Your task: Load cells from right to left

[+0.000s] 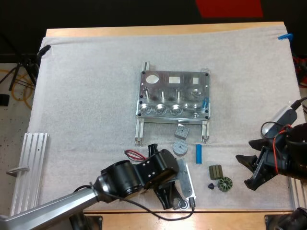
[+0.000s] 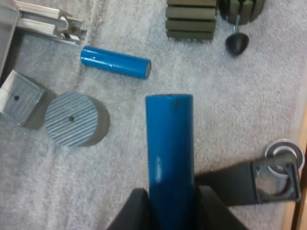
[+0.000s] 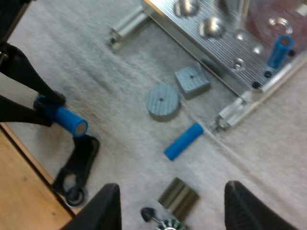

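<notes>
The metal fixture (image 1: 175, 96) (image 3: 225, 36) lies mid-mat, and one blue cell (image 1: 206, 102) (image 3: 279, 51) stands upright in its right-hand end. A second blue cell (image 1: 198, 154) (image 2: 115, 62) (image 3: 183, 141) lies on the mat in front of the fixture. My left gripper (image 1: 169, 194) (image 2: 170, 211) hovers near the table's front edge, shut on a third blue cell (image 2: 169, 143) (image 3: 62, 117), which sticks out past the fingertips. My right gripper (image 1: 249, 170) (image 3: 172, 211) stands open high at the right, over the small dark parts (image 1: 220, 178) (image 3: 178, 197).
A grey disc (image 1: 180, 147) (image 2: 72, 119) and a square grey block (image 1: 182, 130) (image 2: 19, 98) sit between the fixture and my left gripper. A flat metal bracket (image 1: 186, 184) (image 2: 276, 172) lies by the front edge. An aluminium rail (image 1: 29, 167) rests at the mat's left.
</notes>
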Available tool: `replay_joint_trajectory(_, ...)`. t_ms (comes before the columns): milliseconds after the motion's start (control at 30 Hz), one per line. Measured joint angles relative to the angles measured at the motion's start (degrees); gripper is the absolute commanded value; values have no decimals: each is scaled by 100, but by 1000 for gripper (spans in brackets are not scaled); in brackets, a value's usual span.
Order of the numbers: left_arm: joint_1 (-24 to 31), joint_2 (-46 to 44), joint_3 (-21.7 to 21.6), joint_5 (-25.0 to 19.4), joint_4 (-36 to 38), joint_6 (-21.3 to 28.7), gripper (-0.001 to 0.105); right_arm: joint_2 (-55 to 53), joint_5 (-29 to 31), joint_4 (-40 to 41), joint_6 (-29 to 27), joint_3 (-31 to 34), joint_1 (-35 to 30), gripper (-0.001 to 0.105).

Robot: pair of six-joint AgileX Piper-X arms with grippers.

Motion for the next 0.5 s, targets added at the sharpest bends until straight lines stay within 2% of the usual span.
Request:
replay_joint_trajectory(267,0,-521,0,-126,24,123,0,0,-885,-205,358,163,0,49)
replay_joint_trajectory(433,0,-718,0,-126,22,137,0,0,-1688,-735,947,649,0,49)
replay_joint_trajectory(500,0,-755,0,-126,22,137,0,0,-2110,-1096,1355,921,0,49)
